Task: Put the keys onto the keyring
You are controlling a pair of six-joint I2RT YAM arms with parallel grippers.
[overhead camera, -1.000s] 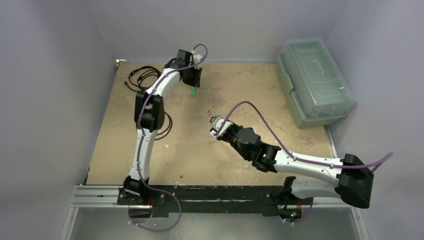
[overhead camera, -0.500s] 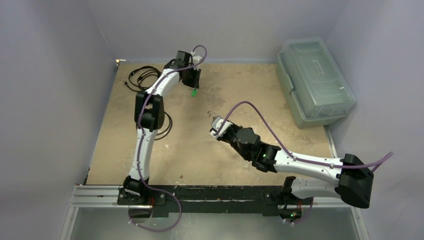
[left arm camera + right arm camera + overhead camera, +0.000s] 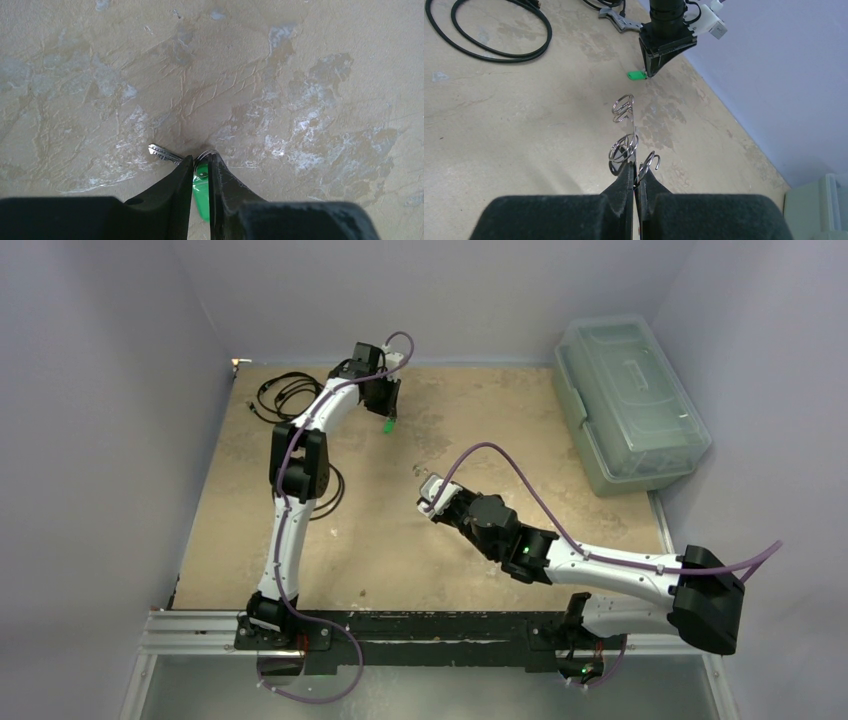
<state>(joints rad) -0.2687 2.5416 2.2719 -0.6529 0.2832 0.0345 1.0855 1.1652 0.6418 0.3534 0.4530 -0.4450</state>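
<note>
A small key (image 3: pixel 165 153) with a green plastic tag (image 3: pixel 201 192) lies on the tan table at the far left-centre. My left gripper (image 3: pixel 200 159) points down at it, closing on the green tag, with the metal blade sticking out to the left. From above the green tag (image 3: pixel 386 425) shows just under the left gripper (image 3: pixel 385 412). My right gripper (image 3: pixel 634 167) is shut on the thin metal keyring (image 3: pixel 632 125), seen edge-on, with small wire rings (image 3: pixel 623 107) dangling from it. It holds the keyring (image 3: pixel 420 472) above the table's middle. No other keys show.
Coiled black cables (image 3: pixel 285 392) lie at the far left corner, with another loop (image 3: pixel 330 490) beside the left arm. A grey wrench head (image 3: pixel 618 20) rests behind the left gripper. A clear lidded plastic box (image 3: pixel 630 405) stands at the far right.
The left gripper's fingers have closed in on the green tag. The right arm has edged a little to the left and away with the keyring.
</note>
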